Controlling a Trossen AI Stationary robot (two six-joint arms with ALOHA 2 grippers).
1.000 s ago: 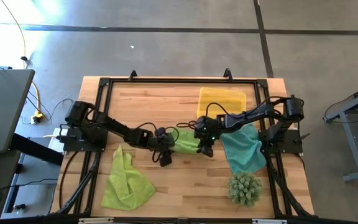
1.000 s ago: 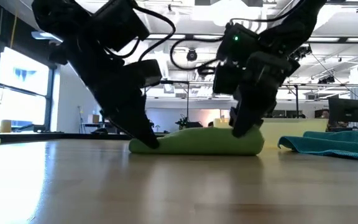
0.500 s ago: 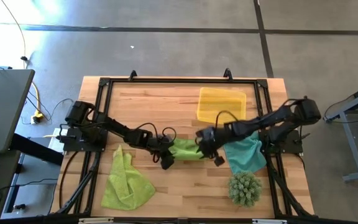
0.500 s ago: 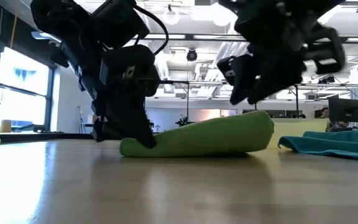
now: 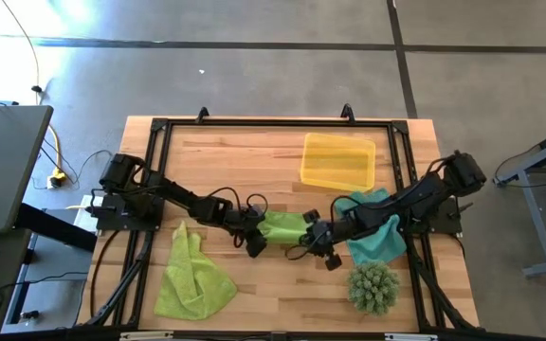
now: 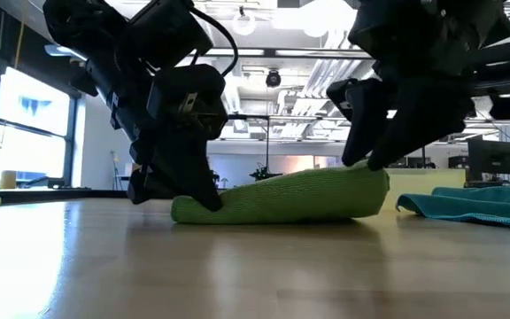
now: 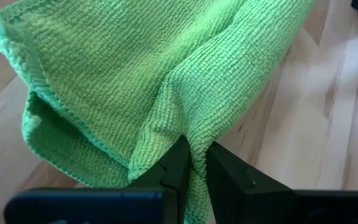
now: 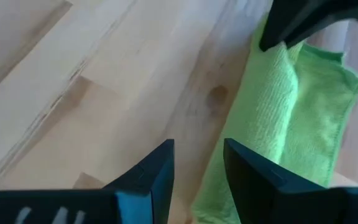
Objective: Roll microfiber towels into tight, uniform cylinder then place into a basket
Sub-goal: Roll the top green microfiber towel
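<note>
Left wrist view shows our left gripper (image 7: 192,163) with its fingers pinching a fold of the rolled lime-green microfiber towel (image 7: 166,81). Our right gripper (image 8: 197,163) stands spread with nothing between its fingers, just beside the roll's other end on the wooden table (image 8: 73,81). From the high view we judge the task barely begun: one loose roll (image 5: 282,227) lies mid-table, a second lime-green cloth (image 5: 192,279) and a teal cloth (image 5: 377,227) lie unrolled, and the shallow yellow plastic basket (image 5: 337,161) holds nothing. Only the low view shows that the roll (image 6: 282,197) is thicker at one end; only the high view shows the spiky green ball plant (image 5: 374,286).
</note>
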